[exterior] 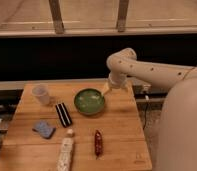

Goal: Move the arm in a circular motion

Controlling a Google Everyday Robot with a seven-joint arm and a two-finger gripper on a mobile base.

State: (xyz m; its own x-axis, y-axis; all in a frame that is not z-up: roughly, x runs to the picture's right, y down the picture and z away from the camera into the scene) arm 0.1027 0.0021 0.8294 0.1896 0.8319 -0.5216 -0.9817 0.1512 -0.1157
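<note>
In my camera view the arm [152, 70] reaches in from the right, its gripper [106, 90], open or closed I cannot tell, poised by the green bowl [89, 101]; I judge the circle mid-course, share unknown.

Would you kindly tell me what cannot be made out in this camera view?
In the camera view:
- Arm: its elbow runs off the right edge, its upper arm off the bottom right corner.
- Gripper: hangs at the bowl's far right rim; contact with it cannot be told.
- White tube: near end cut by the bottom edge.
- Table: near edge cut by the bottom edge.
</note>
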